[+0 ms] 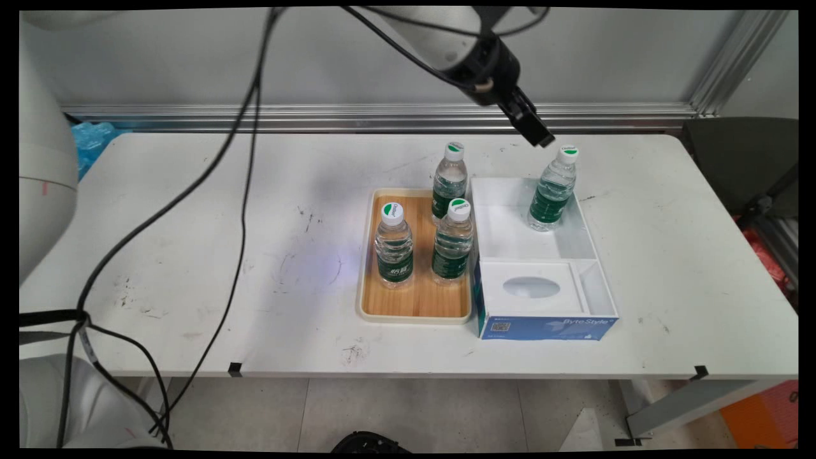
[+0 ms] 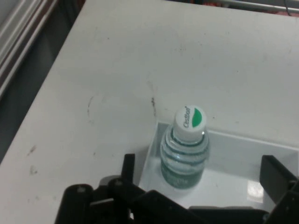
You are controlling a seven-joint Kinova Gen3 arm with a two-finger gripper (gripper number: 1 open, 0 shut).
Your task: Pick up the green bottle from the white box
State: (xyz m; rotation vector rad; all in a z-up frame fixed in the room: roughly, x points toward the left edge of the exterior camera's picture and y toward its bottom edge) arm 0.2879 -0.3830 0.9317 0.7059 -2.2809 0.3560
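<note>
My gripper (image 1: 539,136) hangs open above the far right of the table, just up and left of a water bottle's white-and-green cap. That bottle (image 1: 552,191) stands upright in the far end of a white bin (image 1: 590,236). In the hand view the same bottle (image 2: 185,154) stands in the bin's corner (image 2: 152,154), beyond the gap between the two black fingers (image 2: 128,163) of the gripper (image 2: 198,161). Nothing is held.
A wooden tray (image 1: 417,296) lies just left of the bin with three upright water bottles (image 1: 394,245), (image 1: 452,242), (image 1: 449,175). A blue-and-white tissue box (image 1: 542,319) sits at the bin's near end. Black cables (image 1: 242,191) hang over the table's left half.
</note>
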